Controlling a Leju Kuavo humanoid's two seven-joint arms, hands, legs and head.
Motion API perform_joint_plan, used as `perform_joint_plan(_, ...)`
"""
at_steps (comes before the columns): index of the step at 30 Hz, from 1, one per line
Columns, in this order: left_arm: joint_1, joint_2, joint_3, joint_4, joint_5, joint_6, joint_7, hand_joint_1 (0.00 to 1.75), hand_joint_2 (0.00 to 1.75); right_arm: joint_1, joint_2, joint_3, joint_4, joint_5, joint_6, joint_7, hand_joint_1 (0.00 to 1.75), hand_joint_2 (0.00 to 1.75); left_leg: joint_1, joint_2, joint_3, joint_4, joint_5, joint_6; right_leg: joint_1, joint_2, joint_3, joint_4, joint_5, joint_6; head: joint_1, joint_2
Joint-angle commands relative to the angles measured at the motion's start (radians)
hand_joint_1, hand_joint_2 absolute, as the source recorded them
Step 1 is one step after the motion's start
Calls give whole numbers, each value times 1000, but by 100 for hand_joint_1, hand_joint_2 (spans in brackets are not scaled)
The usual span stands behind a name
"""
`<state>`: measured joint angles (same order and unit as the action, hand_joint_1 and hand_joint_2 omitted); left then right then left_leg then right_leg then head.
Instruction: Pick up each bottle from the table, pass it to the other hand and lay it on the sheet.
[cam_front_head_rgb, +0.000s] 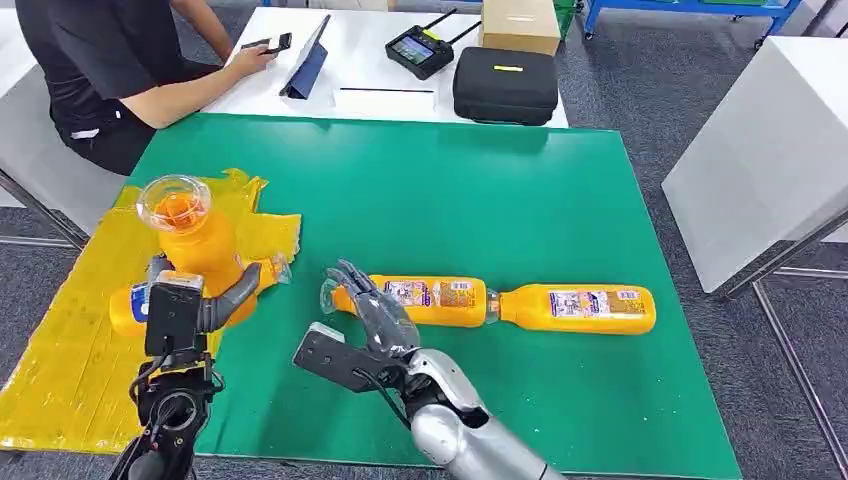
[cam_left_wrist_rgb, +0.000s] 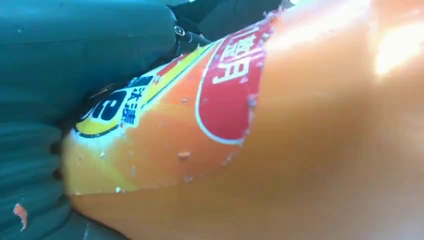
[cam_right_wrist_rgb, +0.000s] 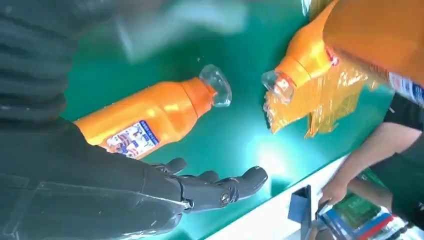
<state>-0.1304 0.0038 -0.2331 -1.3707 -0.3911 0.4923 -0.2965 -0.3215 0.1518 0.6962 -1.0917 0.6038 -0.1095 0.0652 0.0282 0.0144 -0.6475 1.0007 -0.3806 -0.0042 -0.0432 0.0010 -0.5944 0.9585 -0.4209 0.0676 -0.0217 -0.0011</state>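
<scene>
While two bottles wait on the green table (cam_front_head_rgb: 560, 200), the work stands somewhere near its middle, as far as the pictures let one judge. One bottle (cam_front_head_rgb: 135, 305) already lies on the yellow sheet (cam_front_head_rgb: 70, 370), its neck end reaching toward the sheet's edge near the green; that one looks done. The left hand (cam_front_head_rgb: 185, 305) grips a second bottle (cam_front_head_rgb: 195, 240) by its body and holds it upright above the sheet, with the clear cap uppermost; in the left wrist view the fingers wrap the orange label (cam_left_wrist_rgb: 165, 125) closely, so the hand is plainly clenched on it and the bottle is not yet laid down. The right hand (cam_front_head_rgb: 370, 315) hangs over the table with its fingers spread and nothing in them, just beside the neck of the nearer lying bottle (cam_front_head_rgb: 420, 300), apart from it as far as the right wrist view shows. A further bottle (cam_front_head_rgb: 580, 308) lies end to end with that one, farther to the robot's right. Left to do, then: lay the held bottle down, and pick up, hand over and place the two remaining. A person's arm (cam_front_head_rgb: 190, 90) rests at the white table (cam_front_head_rgb: 380, 60) beyond.
</scene>
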Motion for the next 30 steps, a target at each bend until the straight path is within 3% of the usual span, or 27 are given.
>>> perform_joint_plan(1,-176,80,65,378,-550,206,101,175,175,45,-132,-77,-185,36,15,10,0,0,-1,-7,6,-2,0,1,0,-6,7,-1,-3,-6,0,0)
perform_joint_plan(4,-249,67,167,495,-869,206,147,175,175,19,-192,-66,-151,-7,23,-10,0,0,0,-6,5,-1,0,1,0,-5,6,-1,-2,-5,0,0)
perform_joint_plan(6,-290,82,151,569,-1020,206,219,175,175,12,-214,-53,-114,-34,21,-43,0,0,0,-4,3,-1,0,1,0,-4,4,-1,-1,-3,0,0)
perform_joint_plan(9,-352,118,53,718,-1174,206,329,175,175,-1,-232,-8,-59,-74,9,-73,0,0,0,-4,4,-2,1,1,0,-4,5,-1,0,-4,0,0)
perform_joint_plan(11,-402,162,-96,820,-1180,206,427,175,175,-20,-235,19,-19,-95,0,-96,0,0,0,-3,4,-1,1,1,0,-3,5,-1,0,-5,0,0)
perform_joint_plan(13,-402,162,-96,820,-1180,206,427,175,175,-20,-235,19,-19,-95,0,-96,0,0,0,-3,4,-1,2,1,0,-3,5,0,0,-5,0,0)
perform_joint_plan(15,-469,162,-198,934,-1180,206,483,175,175,-45,-233,34,18,-115,-8,-105,0,0,0,-2,4,-1,1,1,1,-2,5,0,1,-5,0,0)
perform_joint_plan(16,-469,162,-198,934,-1180,206,483,9,175,-45,-233,34,18,-115,-8,-105,0,0,0,-3,5,0,0,1,1,-2,6,1,0,-6,0,0)
perform_joint_plan(17,-479,159,-204,954,-1180,206,486,9,175,-48,-234,39,21,-118,-9,-104,0,0,0,-3,3,0,1,1,0,-3,5,1,0,-5,0,0)
perform_joint_plan(18,-509,146,-222,1008,-1180,205,504,0,0,-57,-233,40,28,-121,-10,-103,0,0,0,-3,2,0,1,1,1,-3,4,0,1,-4,0,0)
perform_joint_plan(21,-549,123,-255,1067,-1176,141,569,0,0,-78,-241,58,51,-102,-9,-68,0,0,0,-4,3,1,1,2,1,-4,6,1,0,-6,0,0)
perform_joint_plan(30,-527,132,-241,1059,-1165,166,545,0,0,-84,-253,69,73,-45,-27,-34,0,0,0,-3,2,0,1,1,1,-2,4,1,1,-4,0,0)
